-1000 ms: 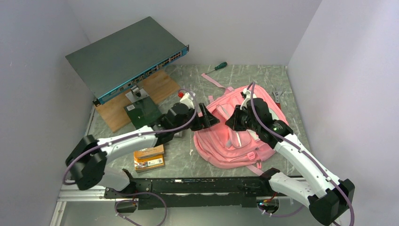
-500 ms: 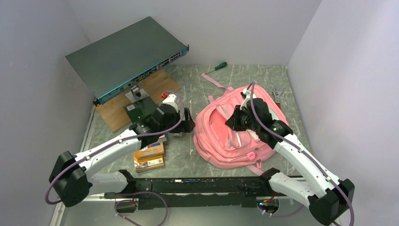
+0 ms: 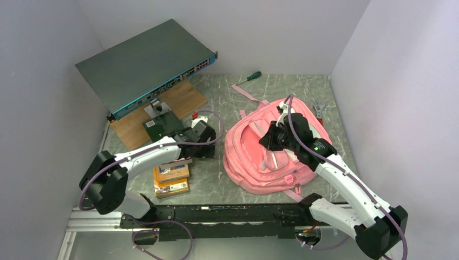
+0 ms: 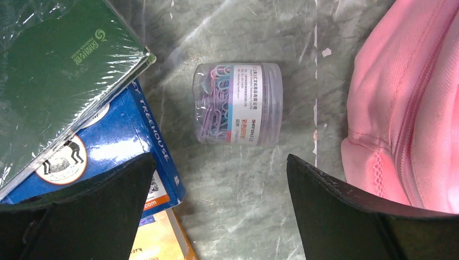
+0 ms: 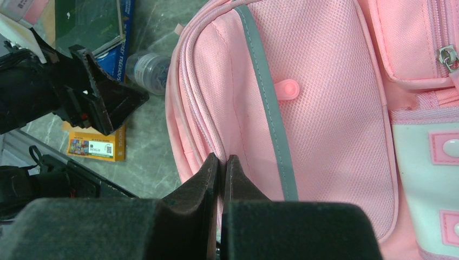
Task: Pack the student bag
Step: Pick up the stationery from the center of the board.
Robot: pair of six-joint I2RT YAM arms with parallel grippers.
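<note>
The pink student bag (image 3: 270, 154) lies flat on the right half of the table. My right gripper (image 3: 269, 140) is on its upper front, shut on a fold of the bag's pink fabric (image 5: 222, 160) beside a zip seam. My left gripper (image 3: 208, 147) is open and empty, hovering just left of the bag. In the left wrist view it (image 4: 221, 162) hangs above a clear jar of coloured paper clips (image 4: 238, 103) lying on its side, with the bag's edge (image 4: 411, 108) at the right. The jar also shows in the right wrist view (image 5: 149, 67).
A green notebook (image 4: 59, 70) lies on a blue book (image 4: 122, 146) left of the jar. Orange books (image 3: 172, 181) sit near the front. A network switch (image 3: 146, 65) leans over a wooden board (image 3: 181, 100) at the back left. A screwdriver (image 3: 253, 76) lies at the back.
My left arm has pulled back leftward from the bag's opening and come down over the jar beside the books. The right gripper keeps its hold on the bag.
</note>
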